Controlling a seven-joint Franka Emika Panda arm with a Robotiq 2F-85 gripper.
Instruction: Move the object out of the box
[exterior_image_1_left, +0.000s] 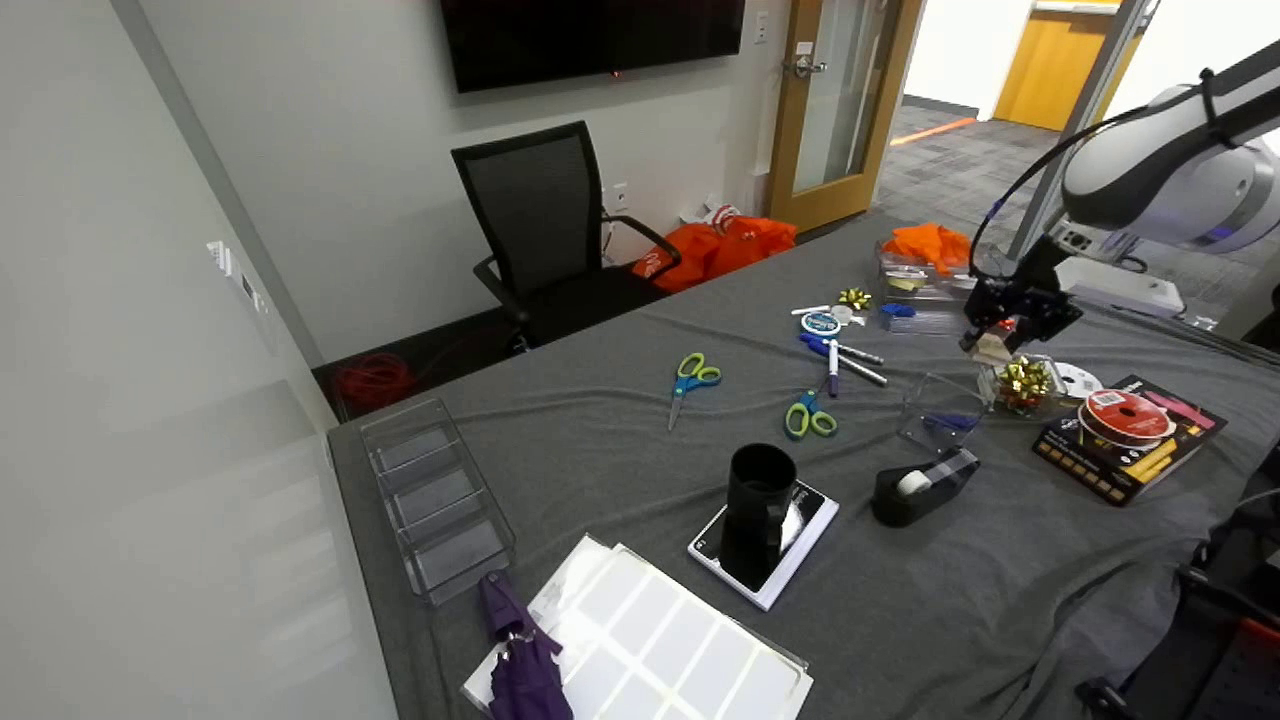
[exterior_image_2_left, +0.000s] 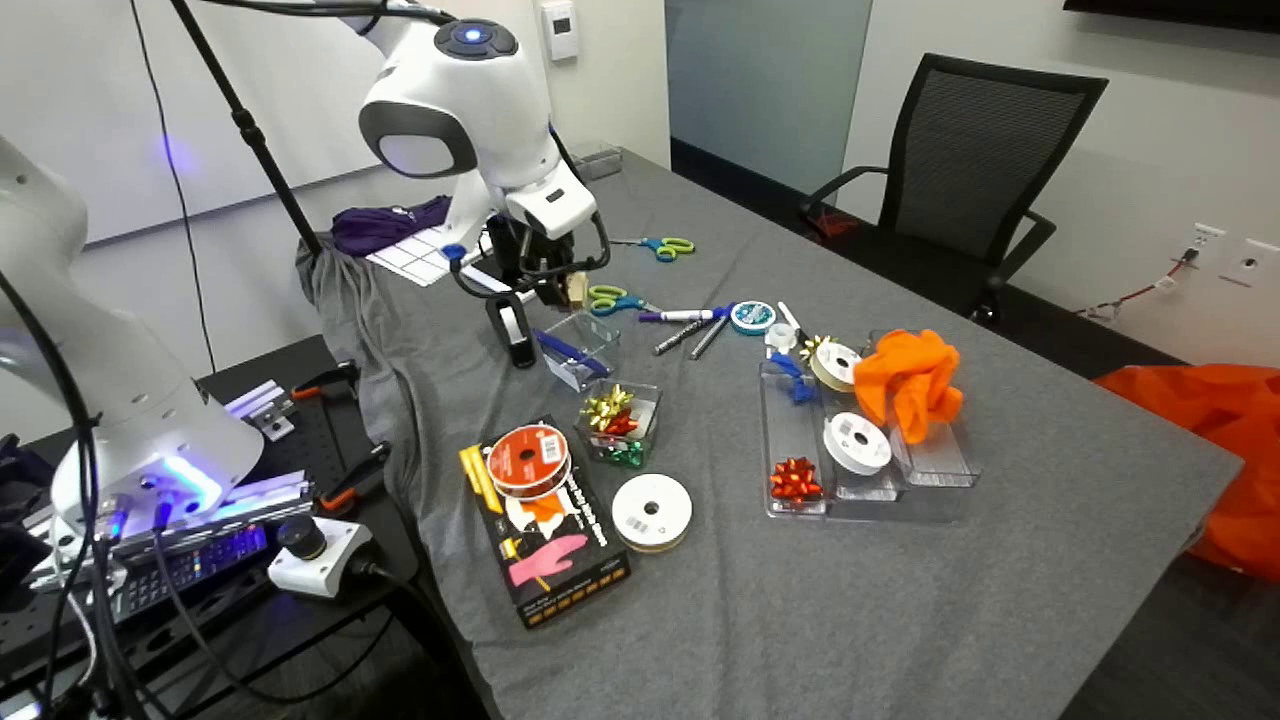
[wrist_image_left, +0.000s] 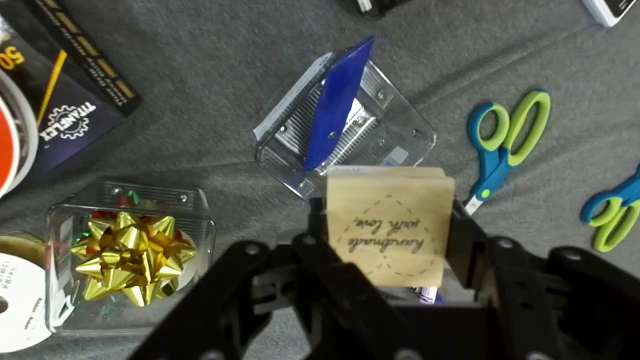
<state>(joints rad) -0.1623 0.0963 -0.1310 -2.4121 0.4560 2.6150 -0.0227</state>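
Evidently our gripper (wrist_image_left: 388, 240) pinched the tan block (wrist_image_left: 390, 210), outside the dark box (wrist_image_left: 82, 92) at the wrist view's upper left. Release, we judged, remained.

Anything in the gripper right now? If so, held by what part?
Yes: the small tan stack printed "handmade with love", pinched in the gripper by two opposite sides, printed face showing in the wrist view.
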